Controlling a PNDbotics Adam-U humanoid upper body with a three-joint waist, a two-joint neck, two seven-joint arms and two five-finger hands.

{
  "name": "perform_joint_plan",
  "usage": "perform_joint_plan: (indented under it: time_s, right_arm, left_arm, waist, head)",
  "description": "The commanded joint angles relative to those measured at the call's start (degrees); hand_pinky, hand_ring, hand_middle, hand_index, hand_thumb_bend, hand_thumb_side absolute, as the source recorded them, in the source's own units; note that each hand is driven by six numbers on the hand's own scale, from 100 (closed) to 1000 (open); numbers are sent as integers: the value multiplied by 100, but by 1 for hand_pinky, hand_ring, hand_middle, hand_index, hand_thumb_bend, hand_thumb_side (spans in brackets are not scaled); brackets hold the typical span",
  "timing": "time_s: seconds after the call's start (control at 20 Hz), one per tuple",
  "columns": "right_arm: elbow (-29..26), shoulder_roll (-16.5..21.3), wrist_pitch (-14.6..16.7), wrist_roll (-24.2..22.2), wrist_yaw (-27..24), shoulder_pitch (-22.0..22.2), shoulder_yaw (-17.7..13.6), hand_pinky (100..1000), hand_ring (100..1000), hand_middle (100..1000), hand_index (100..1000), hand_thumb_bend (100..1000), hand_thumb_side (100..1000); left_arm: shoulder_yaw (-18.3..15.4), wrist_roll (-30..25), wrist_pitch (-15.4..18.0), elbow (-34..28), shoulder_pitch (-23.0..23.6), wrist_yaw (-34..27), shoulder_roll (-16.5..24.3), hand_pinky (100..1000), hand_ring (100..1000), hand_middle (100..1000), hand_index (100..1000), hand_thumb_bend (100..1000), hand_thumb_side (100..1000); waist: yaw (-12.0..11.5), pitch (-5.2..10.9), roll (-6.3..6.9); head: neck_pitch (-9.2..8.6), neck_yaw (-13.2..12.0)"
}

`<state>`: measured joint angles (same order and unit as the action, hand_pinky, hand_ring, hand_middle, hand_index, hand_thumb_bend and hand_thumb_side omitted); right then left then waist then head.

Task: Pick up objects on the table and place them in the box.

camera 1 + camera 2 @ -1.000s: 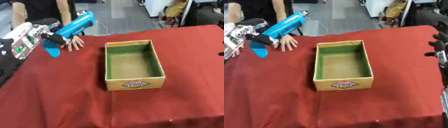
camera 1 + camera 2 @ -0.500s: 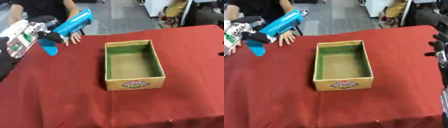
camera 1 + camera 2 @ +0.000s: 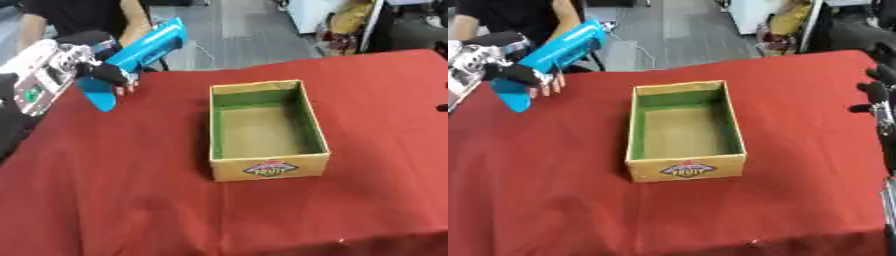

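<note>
My left hand (image 3: 98, 70) is shut on a blue gun-shaped tool (image 3: 144, 50), held in the air above the far left of the red table. Its long barrel points up and to the right, and its grip hangs down below my fingers. An open cardboard box (image 3: 262, 129) with a green lining and a fruit label on its front stands at the table's middle, to the right of the tool and empty. My right hand (image 3: 877, 92) shows at the right edge of the right eye view, fingers relaxed, holding nothing.
The red tablecloth (image 3: 131, 190) covers the whole table. A person sits behind the far left edge, one hand (image 3: 546, 85) resting on the cloth just behind the tool. Chairs and clutter stand beyond the far edge.
My left hand with the blue tool has barely moved. The box and my right hand have stayed put.
</note>
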<state>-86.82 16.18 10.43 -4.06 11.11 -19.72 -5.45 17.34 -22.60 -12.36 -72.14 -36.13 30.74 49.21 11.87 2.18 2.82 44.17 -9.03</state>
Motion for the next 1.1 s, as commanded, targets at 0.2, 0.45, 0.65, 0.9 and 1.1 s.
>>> perform_joint_plan:
  time_s: [0.2,0.45,0.65,0.9,1.1]
  right_arm:
    - [-58,112,5,-39,8,-77,6,636,859,919,1000,490,938]
    - [-60,68,8,-64,0,-69,34,636,859,919,1000,489,937]
    - [-78,26,9,-65,-3,-79,30,637,859,919,1000,487,940]
    - [-91,-2,5,-79,2,-95,44,636,859,919,1000,487,939]
    - [-94,-10,2,-77,5,-106,43,637,860,919,1000,487,939]
  left_arm:
    - [109,-106,116,-22,-473,51,-272,211,108,136,294,100,423]
    - [203,-141,209,319,-905,315,-1027,206,102,131,291,100,419]
    - [123,-18,285,900,-1146,696,-1652,206,100,129,290,100,418]
    - [-31,139,418,1514,-1346,1031,-2056,207,100,129,290,100,419]
    - [-99,218,516,1735,-1438,1151,-2209,206,100,127,289,100,418]
  waist:
    - [30,89,-15]
    - [47,116,-32]
    - [68,118,-46]
    - [79,105,-45]
    - [85,96,-46]
  head:
    - [-5,-16]
    - [-5,-80]
    - [-5,-134]
    - [-5,-172]
    - [-5,-199]
